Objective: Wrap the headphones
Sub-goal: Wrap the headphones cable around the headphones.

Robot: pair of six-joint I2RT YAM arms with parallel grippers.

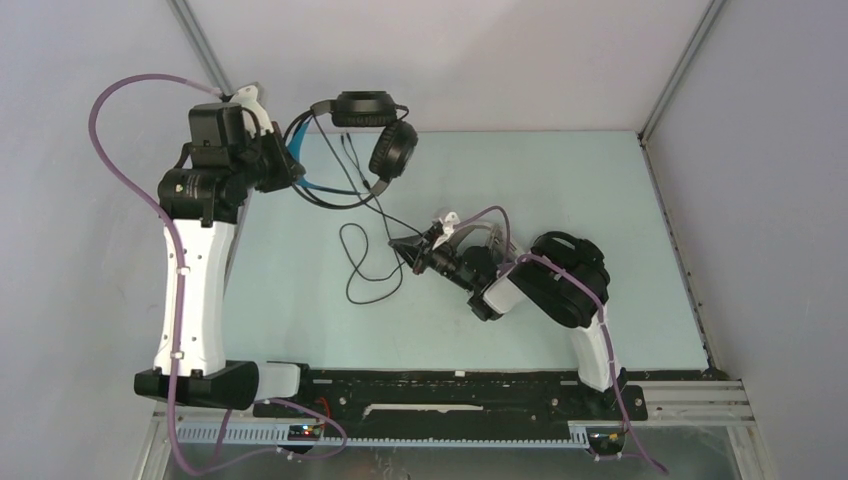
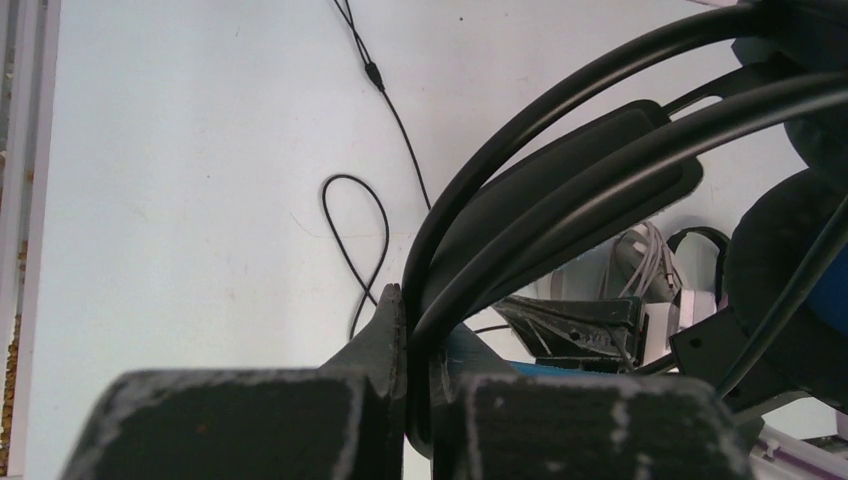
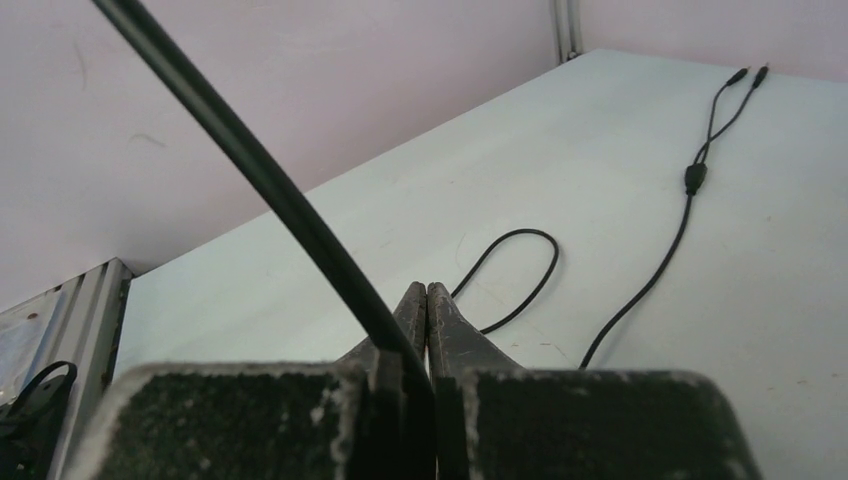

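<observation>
One pair of headphones [image 1: 375, 130], black with a blue headband [image 2: 560, 190], is held up over the far left of the surface [image 1: 560, 200]. The jaws of the left arm [image 1: 195, 280] are pressed together on the headband. Its single cable [image 1: 365, 265] drops to the surface in one loose loop and forks into two plugs [image 3: 745, 72]. The jaws of the right arm [image 1: 560, 290], near the middle of the surface, are shut and pinch the cable partway along. The step in hand appears to be drawing cable up for winding. It is best done with the headband held steady, the cable kept lightly taut, the turns laid evenly, and the loop fed without kinking.
</observation>
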